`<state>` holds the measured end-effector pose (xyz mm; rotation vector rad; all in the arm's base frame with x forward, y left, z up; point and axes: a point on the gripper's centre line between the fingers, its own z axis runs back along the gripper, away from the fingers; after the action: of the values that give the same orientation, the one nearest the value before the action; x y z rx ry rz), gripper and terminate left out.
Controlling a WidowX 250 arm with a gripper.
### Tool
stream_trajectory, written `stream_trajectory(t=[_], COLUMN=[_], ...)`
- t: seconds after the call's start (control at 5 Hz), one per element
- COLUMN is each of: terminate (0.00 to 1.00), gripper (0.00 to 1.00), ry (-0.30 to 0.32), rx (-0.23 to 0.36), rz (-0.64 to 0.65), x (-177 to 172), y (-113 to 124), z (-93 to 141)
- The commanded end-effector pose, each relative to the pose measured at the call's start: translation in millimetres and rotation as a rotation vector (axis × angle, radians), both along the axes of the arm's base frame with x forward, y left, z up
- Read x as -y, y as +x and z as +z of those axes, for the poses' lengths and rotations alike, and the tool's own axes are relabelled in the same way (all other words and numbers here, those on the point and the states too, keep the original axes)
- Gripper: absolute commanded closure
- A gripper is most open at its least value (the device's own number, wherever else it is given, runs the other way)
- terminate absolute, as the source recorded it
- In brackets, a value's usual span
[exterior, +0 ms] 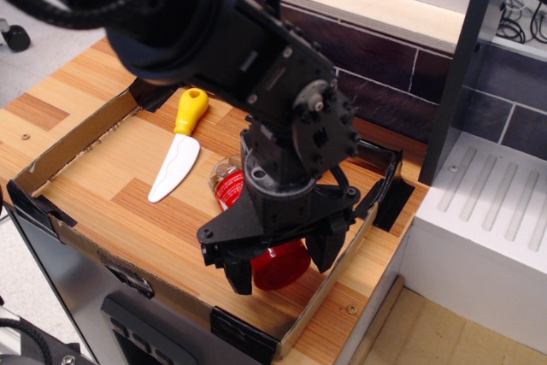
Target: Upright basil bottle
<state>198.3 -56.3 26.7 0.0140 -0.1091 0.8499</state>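
Within the cardboard tray [81,130], the gripper [282,264] stands with jaws spread wide astride the red-capped near-right end of the bottle [229,184], which lies on its side directly beneath, long axis running from far-left to near-right.

One basil bottle [229,185], one toy knife [179,156], one claw [282,262], and one cardboard tray [73,130].

We are looking at a lab mock-up of a kitchen. A wooden counter [77,138] edged with taped cardboard [64,144] backs onto a dark tile-pattern wall [402,96], with loose cables [523,6] behind.
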Motion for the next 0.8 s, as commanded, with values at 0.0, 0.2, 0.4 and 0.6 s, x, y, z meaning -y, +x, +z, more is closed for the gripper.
stream_trajectory(t=[0.0, 0.2, 0.4, 0.6], terminate=[0.00, 0.00, 0.00, 0.00], gripper=[0.00, 0.00, 0.00, 0.00], ry=[0.001, 0.001, 0.002, 0.010], rx=[0.005, -0.008, -0.016, -0.009], rz=[0.013, 0.011, 0.025, 0.026], x=[3.3, 4.2, 4.1, 3.6], y=[8.5, 9.3, 9.9, 8.9], z=[-2.6, -6.3, -11.4, -14.0])
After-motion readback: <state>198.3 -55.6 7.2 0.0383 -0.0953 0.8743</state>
